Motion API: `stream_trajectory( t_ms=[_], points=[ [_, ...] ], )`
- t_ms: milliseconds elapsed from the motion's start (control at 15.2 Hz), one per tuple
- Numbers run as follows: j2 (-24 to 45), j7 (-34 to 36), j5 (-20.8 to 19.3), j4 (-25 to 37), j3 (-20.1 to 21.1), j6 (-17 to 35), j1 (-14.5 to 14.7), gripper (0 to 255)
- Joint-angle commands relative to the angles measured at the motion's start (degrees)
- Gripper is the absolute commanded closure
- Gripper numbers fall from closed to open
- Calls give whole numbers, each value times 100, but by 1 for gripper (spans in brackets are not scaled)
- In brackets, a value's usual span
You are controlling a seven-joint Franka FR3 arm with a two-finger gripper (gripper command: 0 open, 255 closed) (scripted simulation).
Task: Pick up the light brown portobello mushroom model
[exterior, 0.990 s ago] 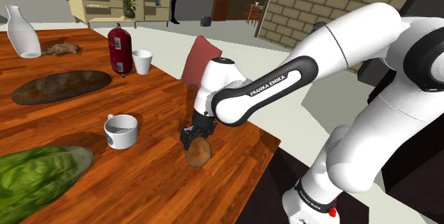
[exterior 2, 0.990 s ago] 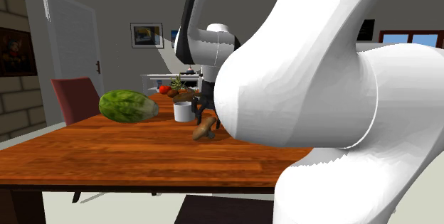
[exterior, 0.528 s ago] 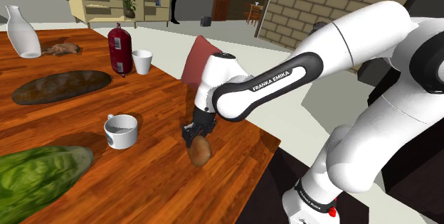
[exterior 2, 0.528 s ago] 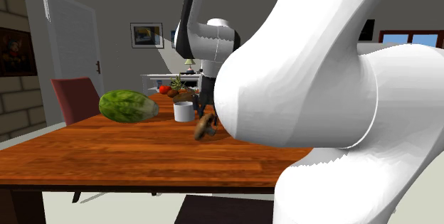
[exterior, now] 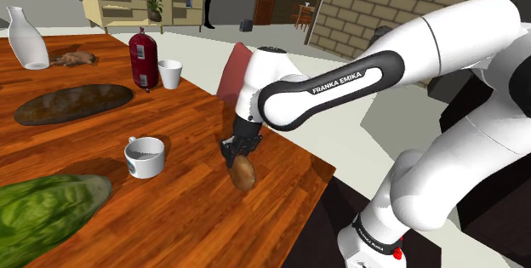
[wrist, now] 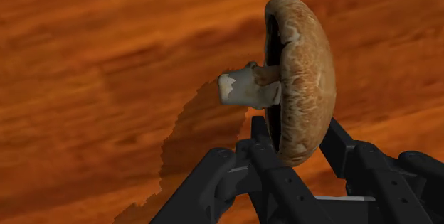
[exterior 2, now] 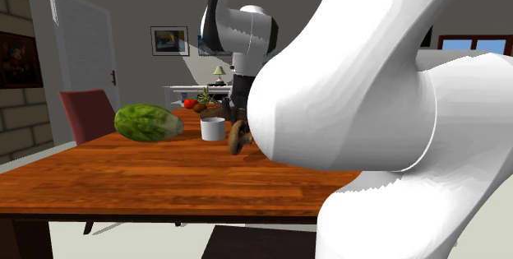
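The gripper [wrist: 297, 144] pinches the mushroom [wrist: 302, 73] across its cap rim above the desk [wrist: 92, 59]; it looks light but crumbly, so a gentle rim hold seems right.

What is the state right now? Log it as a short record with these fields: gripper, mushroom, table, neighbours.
gripper: black gripper, shut on the mushroom's cap
mushroom: brown mushroom, cap on edge between the fingers, pale stem sticking out sideways, seemingly just above the table
table: reddish wooden table, mushroom's shadow on it
neighbours: white mug and lettuce, both apart from the mushroom
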Motion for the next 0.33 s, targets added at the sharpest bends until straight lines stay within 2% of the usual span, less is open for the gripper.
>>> stream_trajectory(
  t_ms=[0, 264],
  points=[
    [-98, 12, 2, 87, -13, -184, 1, 255],
    [-197, 18, 4, 173, -31, -367, 0, 255]
  ],
)
